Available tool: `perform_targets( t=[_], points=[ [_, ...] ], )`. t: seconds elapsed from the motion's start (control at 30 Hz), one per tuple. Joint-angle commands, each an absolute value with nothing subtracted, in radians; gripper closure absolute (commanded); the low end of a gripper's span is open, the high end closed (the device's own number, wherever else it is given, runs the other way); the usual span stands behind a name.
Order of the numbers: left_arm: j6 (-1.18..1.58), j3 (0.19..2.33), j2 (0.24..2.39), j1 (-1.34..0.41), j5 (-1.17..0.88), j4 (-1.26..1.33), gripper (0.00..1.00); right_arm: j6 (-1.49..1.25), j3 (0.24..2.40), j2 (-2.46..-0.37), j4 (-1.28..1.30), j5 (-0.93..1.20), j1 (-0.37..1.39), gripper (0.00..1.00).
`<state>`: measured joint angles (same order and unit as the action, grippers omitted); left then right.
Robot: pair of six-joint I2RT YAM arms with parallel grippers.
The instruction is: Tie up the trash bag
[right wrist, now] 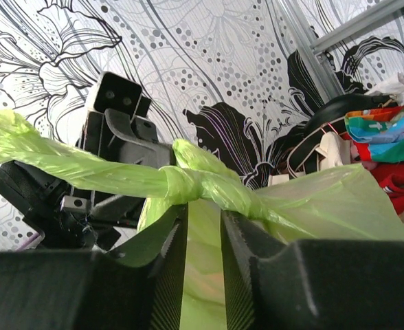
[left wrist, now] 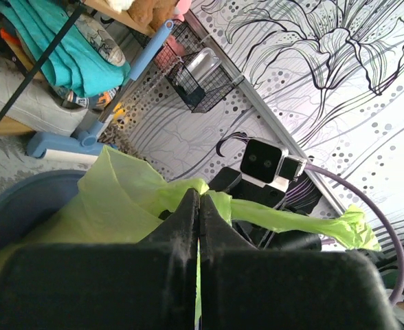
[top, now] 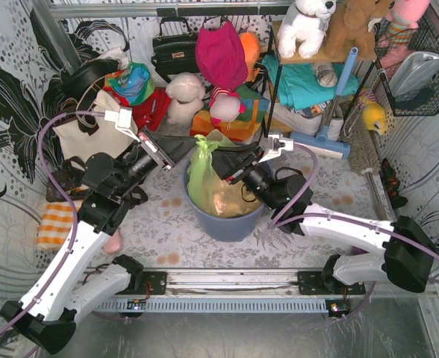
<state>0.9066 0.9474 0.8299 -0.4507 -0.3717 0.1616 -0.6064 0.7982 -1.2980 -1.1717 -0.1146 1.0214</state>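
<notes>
The light-green trash bag [top: 203,177] sits in the blue round bin [top: 231,221], with tan paper showing through its film. Its top is drawn into twisted strands joined in a knot [right wrist: 188,180]. My left gripper [top: 186,151] is at the bag's top left; in the left wrist view [left wrist: 199,198] its jaws are shut on a fold of the bag [left wrist: 119,199]. My right gripper [top: 231,170] is at the bag's right; in the right wrist view [right wrist: 202,210] its jaws stand a little apart just under the knot, with the bag's film behind the gap.
Behind the bin stand soft toys [top: 186,95], a magenta cloth [top: 221,52], a black handbag [top: 173,46] and a shelf rack [top: 316,67]. A white tote [top: 85,130] is at the left, a wire basket [top: 417,71] at the right.
</notes>
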Motion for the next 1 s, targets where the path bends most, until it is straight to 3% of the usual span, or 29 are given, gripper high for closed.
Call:
perform_targets(
  t=[0.0, 0.4, 0.7, 0.97],
  points=[
    [0.832, 1.015, 0.844, -0.448, -0.355, 0.159, 1.00, -0.627, 0.772, -1.212, -1.075, -0.107, 1.025, 0.72],
    [0.756, 1.144, 0.920, -0.448, -0.468, 0.162, 1.00, -0.525, 0.765, -0.989, -0.771, -0.123, 1.025, 0.61],
    [0.768, 1.219, 0.956, -0.448, -0.580, 0.206, 1.00, -0.378, 0.948, -1.040, -0.653, -0.057, 1.026, 0.46],
    [0.771, 1.241, 0.975, -0.448, -0.639, 0.221, 1.00, -0.309, 1.079, -1.109, -0.606, -0.067, 1.026, 0.46]
  ],
)
